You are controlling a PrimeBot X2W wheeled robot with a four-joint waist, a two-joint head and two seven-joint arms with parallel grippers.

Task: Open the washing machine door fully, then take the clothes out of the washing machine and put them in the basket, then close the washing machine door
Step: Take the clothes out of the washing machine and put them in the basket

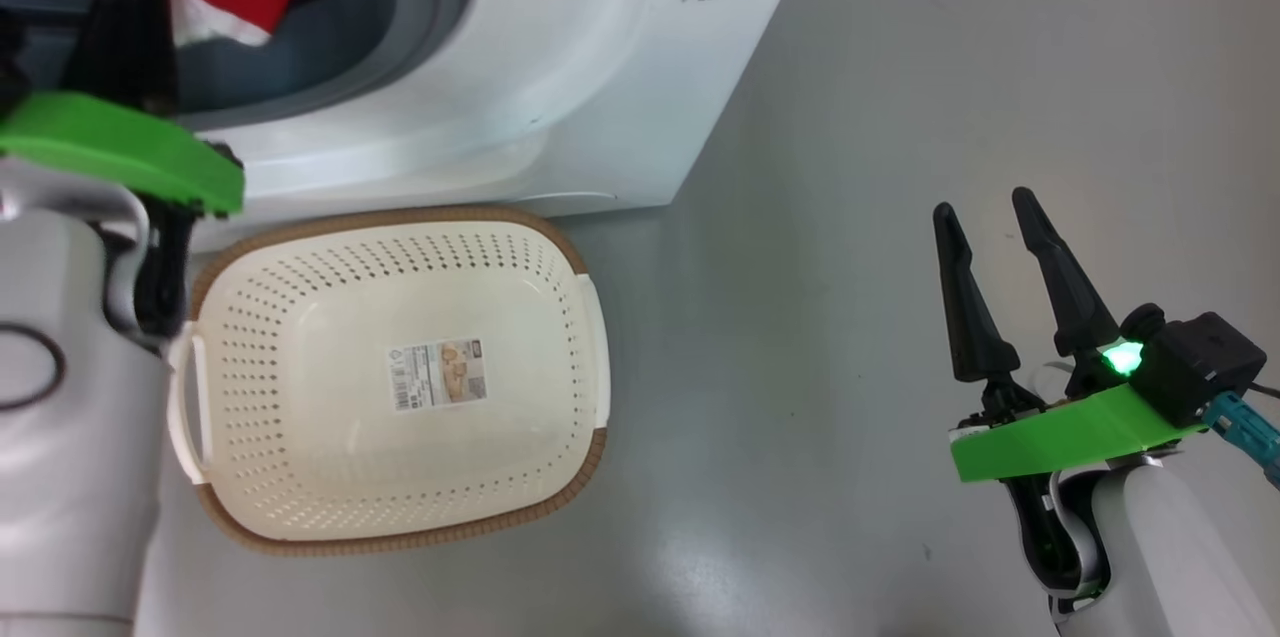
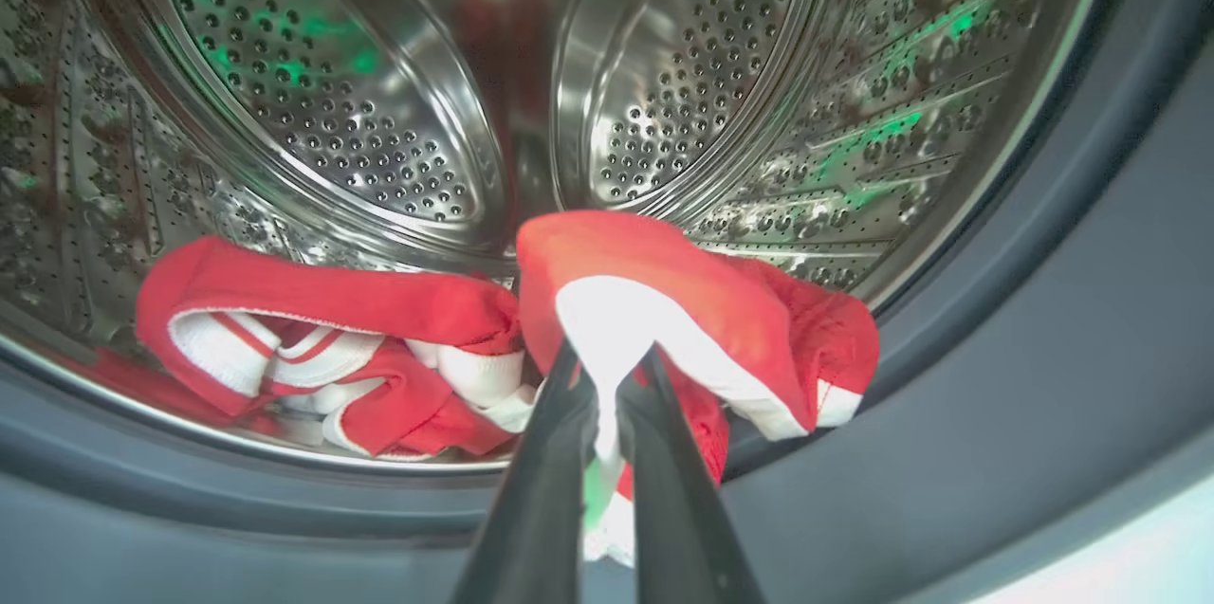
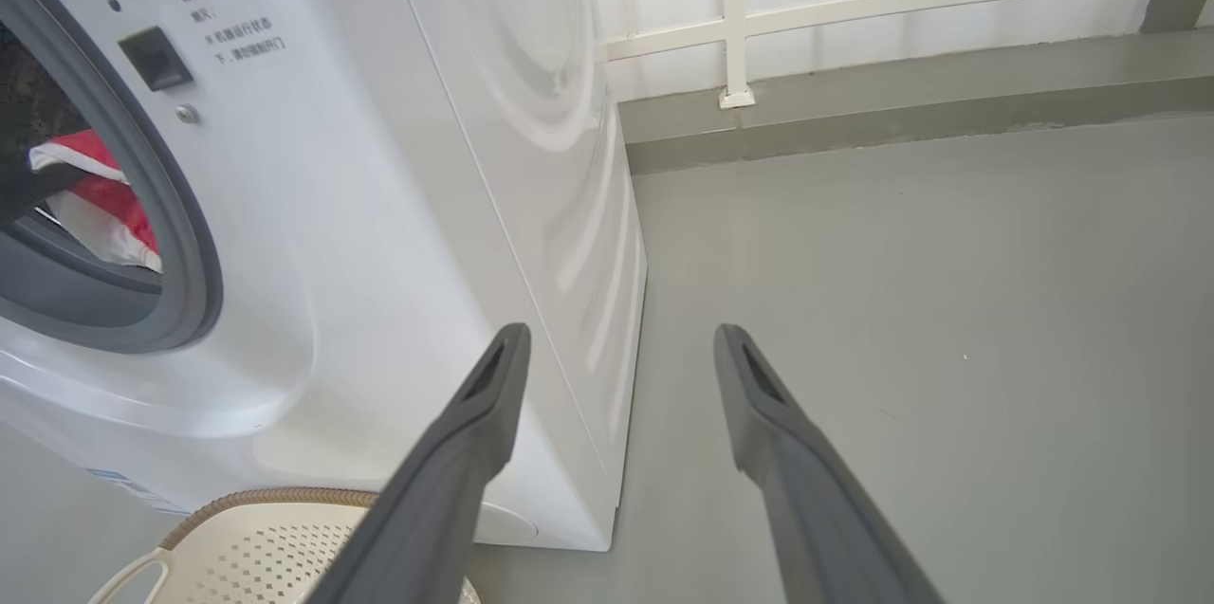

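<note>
Left wrist view: left hand (image 2: 609, 356) pressed together, pinching a white-trimmed fold of the bright red fabric clothes (image 2: 683, 286) at the mouth of the perforated steel drum (image 2: 313, 92). More red-and-white fabric lies on the drum bottom just beside it, possibly touching, hard to tell. Grey-blue rubber gasket (image 2: 996, 376) rings the opening. Head view: big white boxy washing machine (image 1: 600, 67) at top, clothes showing in its opening. Small cream-white perforated plastic basket (image 1: 300, 437) with brown woven-look rim sits on the grey floor (image 1: 800, 367) just in front of the washing machine, label sticker on its bottom. Right hand (image 1: 985, 207) spread wide over the floor, well apart from the basket.
</note>
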